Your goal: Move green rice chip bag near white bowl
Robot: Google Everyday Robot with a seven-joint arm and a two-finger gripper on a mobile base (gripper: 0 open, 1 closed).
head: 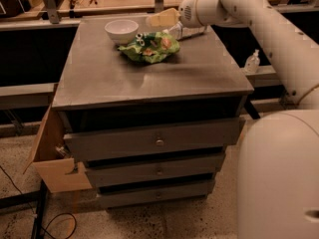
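Nearest, on the right, is the robot's pale base. A grey drawer cabinet stands beside it, with a cardboard box against its left side. On the far part of the cabinet top lies the green rice chip bag, crumpled and flat, its left end just beside the white bowl. The gripper hovers just above the bag's far edge, apart from it and holding nothing; how wide it stands cannot be told. A clear bottle lies behind it.
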